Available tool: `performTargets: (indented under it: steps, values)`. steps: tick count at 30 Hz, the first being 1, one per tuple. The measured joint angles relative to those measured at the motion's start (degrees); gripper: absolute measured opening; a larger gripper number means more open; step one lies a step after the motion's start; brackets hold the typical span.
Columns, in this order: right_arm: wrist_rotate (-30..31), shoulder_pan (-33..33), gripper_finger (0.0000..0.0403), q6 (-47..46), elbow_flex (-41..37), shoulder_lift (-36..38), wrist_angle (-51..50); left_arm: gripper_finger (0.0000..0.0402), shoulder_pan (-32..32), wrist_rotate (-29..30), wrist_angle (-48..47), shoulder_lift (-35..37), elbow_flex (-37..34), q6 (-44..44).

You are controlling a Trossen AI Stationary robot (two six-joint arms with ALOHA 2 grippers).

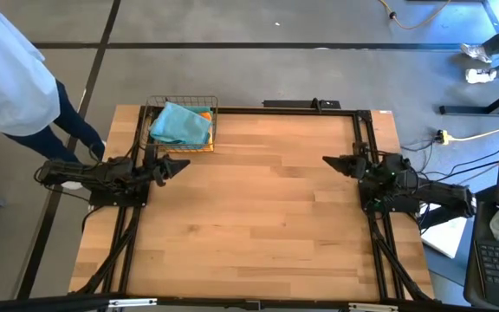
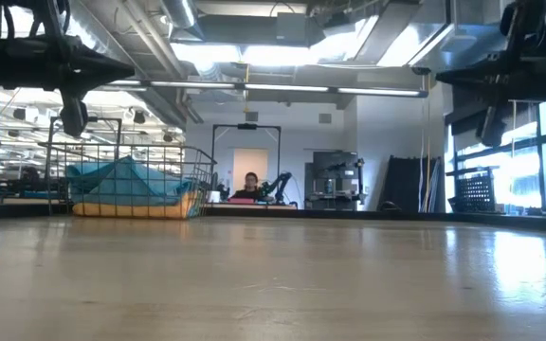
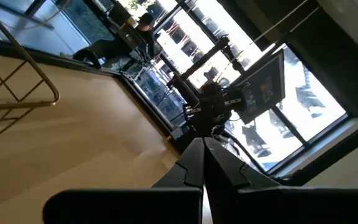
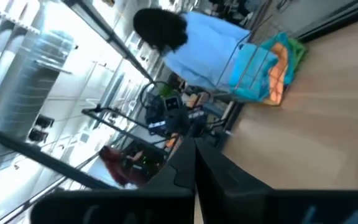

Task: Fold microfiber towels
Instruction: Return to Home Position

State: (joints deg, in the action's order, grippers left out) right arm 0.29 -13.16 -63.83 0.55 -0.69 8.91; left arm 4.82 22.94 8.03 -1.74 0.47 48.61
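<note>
We are noting the microfiber towels (image 1: 180, 124) lying piled in the wire basket (image 1: 183, 101) at a bench (image 1: 258, 217) corner, just beside the left tool (image 1: 183, 165), which is clenched empty. The right tool (image 1: 329, 161), likewise clenched, is hovering well apart.

Ceiling light strips (image 2: 282, 52) glare white overhead and lay a pale sheen on the far part of the wooden table (image 2: 273, 275). The right-hand windows (image 2: 519, 161) are blown out, so the left arm (image 2: 36, 57) and right arm (image 2: 510, 71) show as black silhouettes. From above, the tabletop is evenly lit, with faint, soft shadows.
</note>
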Motion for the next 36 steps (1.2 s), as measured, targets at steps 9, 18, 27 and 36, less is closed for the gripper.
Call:
performTargets:
  steps: [9,18,27,36]
  values:
    - [3.13,7.85,0.0003,9.03,-0.14,-0.77,-4.11,0.0000,-0.02,0.02,-1.61,0.00,0.00,-17.09]
    - [-1.23,8.34,0.0016,35.88,-0.14,-0.79,-7.88,0.0000,-0.02,0.11,-3.70,-0.02,0.00,-36.63]
    - [-1.44,8.32,0.0006,50.12,-0.14,-0.78,-7.84,0.0000,-0.02,-1.16,-4.40,-0.07,0.00,-46.20]
    - [-1.44,8.32,0.0026,58.09,-0.14,-0.79,-7.83,0.0000,-0.02,-1.52,-4.44,-0.07,0.00,-46.26]
